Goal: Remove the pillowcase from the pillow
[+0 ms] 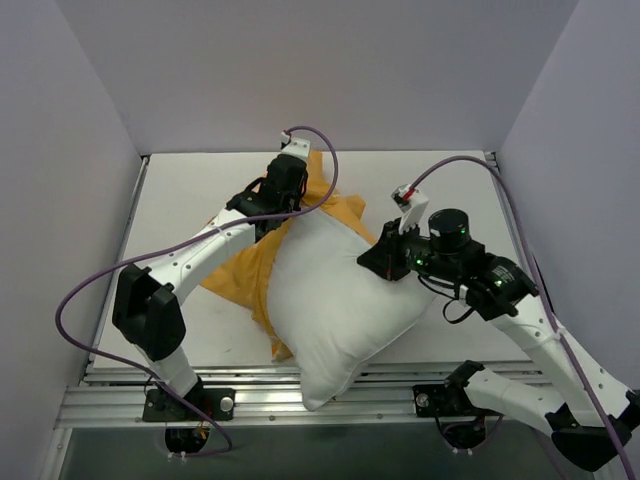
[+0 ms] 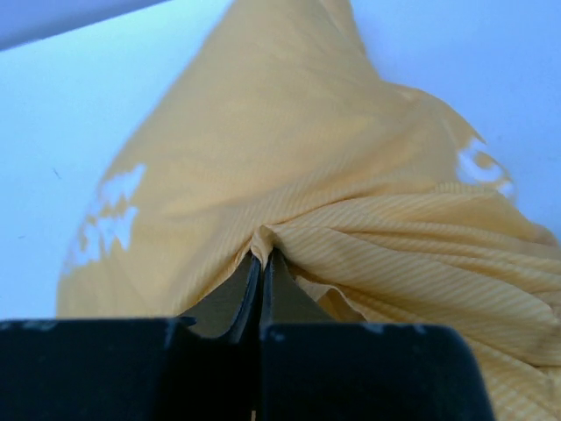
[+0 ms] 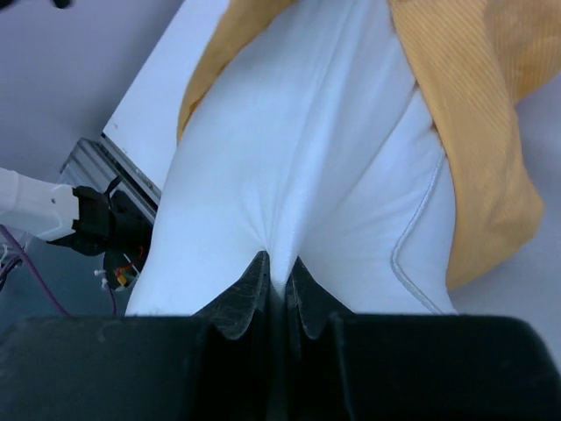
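The white pillow (image 1: 340, 300) lies mid-table, most of it out of the orange-yellow pillowcase (image 1: 245, 272), which is bunched along its left and far sides. My left gripper (image 1: 283, 212) is shut on a fold of the pillowcase (image 2: 298, 175) at the far end; white lettering shows on the fabric. My right gripper (image 1: 385, 262) is shut on a pinch of the pillow (image 3: 289, 175) at its right edge. The pillowcase (image 3: 478, 114) drapes beside the pillow in the right wrist view. The pillow's near corner hangs over the table's front edge.
The white table (image 1: 190, 195) is walled by grey panels at left, back and right. A metal rail (image 1: 260, 400) runs along the front edge. Purple cables loop from both arms. The left arm's base shows in the right wrist view (image 3: 88, 219).
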`<move>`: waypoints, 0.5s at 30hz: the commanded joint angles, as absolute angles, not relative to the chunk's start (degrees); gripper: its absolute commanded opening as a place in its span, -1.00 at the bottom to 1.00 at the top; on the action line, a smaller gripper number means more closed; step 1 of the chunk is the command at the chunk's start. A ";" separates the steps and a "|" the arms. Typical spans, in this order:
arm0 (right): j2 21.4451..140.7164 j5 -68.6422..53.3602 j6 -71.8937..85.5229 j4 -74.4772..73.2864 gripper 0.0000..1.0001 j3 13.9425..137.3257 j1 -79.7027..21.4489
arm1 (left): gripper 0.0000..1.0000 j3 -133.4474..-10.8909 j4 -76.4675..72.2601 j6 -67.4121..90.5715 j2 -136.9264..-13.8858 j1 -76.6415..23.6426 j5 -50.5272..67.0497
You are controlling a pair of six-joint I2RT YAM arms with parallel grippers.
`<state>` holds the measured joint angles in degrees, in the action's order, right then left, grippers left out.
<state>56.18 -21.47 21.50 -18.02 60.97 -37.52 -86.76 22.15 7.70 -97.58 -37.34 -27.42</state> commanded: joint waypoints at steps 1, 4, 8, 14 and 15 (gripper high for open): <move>49.66 -24.00 19.08 -29.85 -1.00 70.03 -37.44 | -0.95 -91.75 20.30 5.80 -100.54 -30.77 -43.50; 48.78 -20.40 17.67 -33.82 -1.00 74.79 -37.35 | -0.95 -93.42 21.61 5.45 -103.09 -28.74 -46.14; 50.09 -10.04 16.70 -35.77 -1.00 74.53 -37.35 | -0.95 -93.60 23.46 8.69 -104.24 -27.25 -45.01; 56.76 -0.19 16.09 -32.35 -1.00 71.19 -34.72 | -0.67 -90.45 26.54 17.21 -96.26 -27.33 -35.27; 57.91 -0.18 15.13 -31.82 -1.00 71.10 -33.85 | -0.58 -89.22 26.46 18.01 -92.41 -27.33 -33.59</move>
